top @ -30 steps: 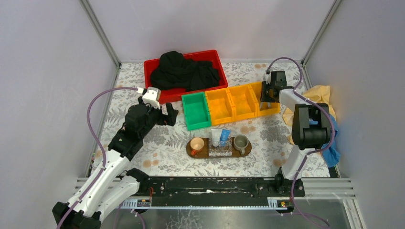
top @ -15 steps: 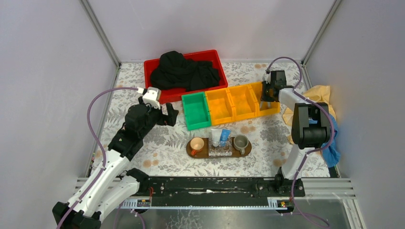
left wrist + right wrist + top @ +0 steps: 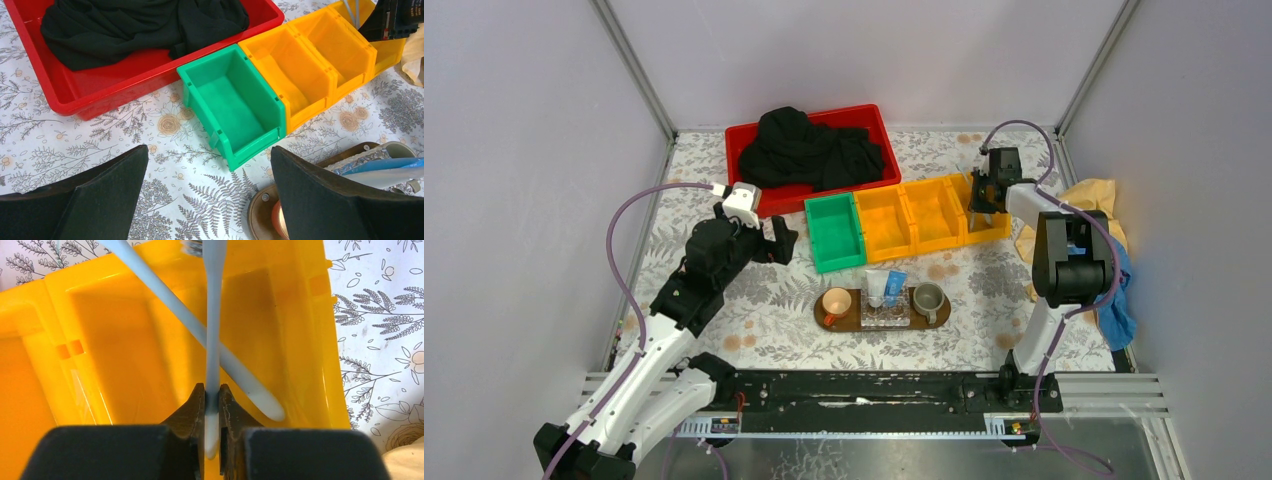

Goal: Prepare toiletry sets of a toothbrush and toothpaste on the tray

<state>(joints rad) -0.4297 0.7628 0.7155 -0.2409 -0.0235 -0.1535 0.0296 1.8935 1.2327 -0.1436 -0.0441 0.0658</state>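
Observation:
My right gripper (image 3: 212, 390) is shut on the handle end of one pale toothbrush (image 3: 214, 315), down inside the rightmost yellow bin (image 3: 125, 340). The second toothbrush (image 3: 245, 382) lies slantwise in the same bin, crossing behind the held one. In the top view that gripper (image 3: 980, 200) is over the bin's right end. The brown tray (image 3: 939, 318) lies at centre front with a silvery-white toothpaste tube (image 3: 876, 285) and a blue one (image 3: 895, 287) across its far edge. My left gripper (image 3: 769, 240) is open and empty, left of the green bin; its jaws (image 3: 209, 150) stand wide apart above the tablecloth.
A red crate (image 3: 879, 130) with black cloth stands at the back. A green bin (image 3: 834, 232) and two more yellow bins (image 3: 909, 215) sit in a row. An orange cup (image 3: 835, 303), a grey cup (image 3: 927, 297) and a clear box (image 3: 884, 314) are on the tray. Yellow and blue cloths (image 3: 1104, 200) lie right.
My right arm has shifted slightly over the rightmost yellow bin, and has closed on the toothbrush. The left arm has not moved.

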